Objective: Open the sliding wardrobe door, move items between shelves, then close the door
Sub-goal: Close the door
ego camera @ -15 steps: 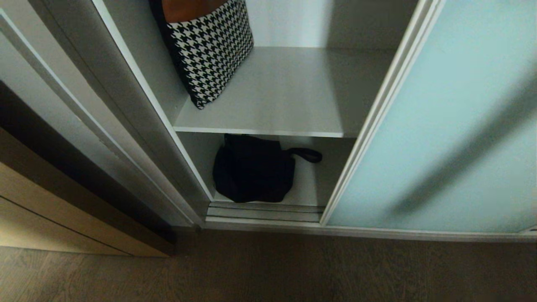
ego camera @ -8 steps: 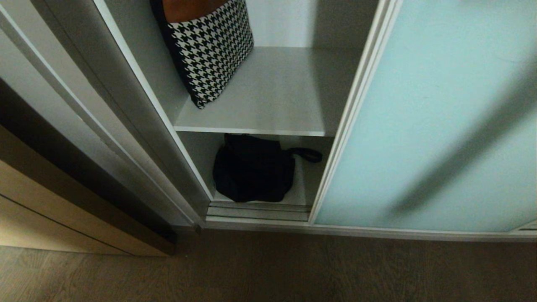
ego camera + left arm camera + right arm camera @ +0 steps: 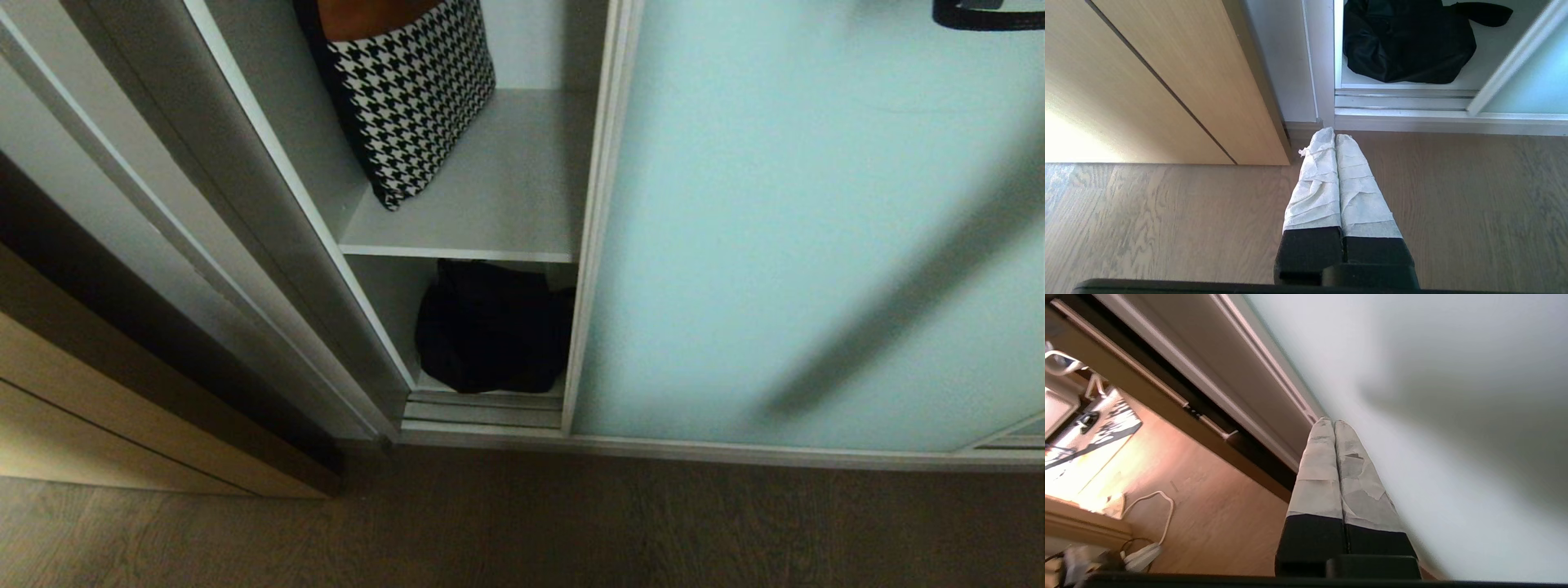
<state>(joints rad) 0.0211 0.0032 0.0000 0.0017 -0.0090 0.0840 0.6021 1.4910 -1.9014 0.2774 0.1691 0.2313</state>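
No readable text, label, brand, number or sign shows in any view; nothing here carries legible writing.

right end effector (image 3: 1334, 424): fingers pressed together | tips against sliding wardrobe door (image 3: 1453, 416)

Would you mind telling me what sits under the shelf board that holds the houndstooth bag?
Under the shelf board lies a floppy black fabric bag on the wardrobe's bottom board. The frosted sliding door covers the bag's right side and everything further right there.
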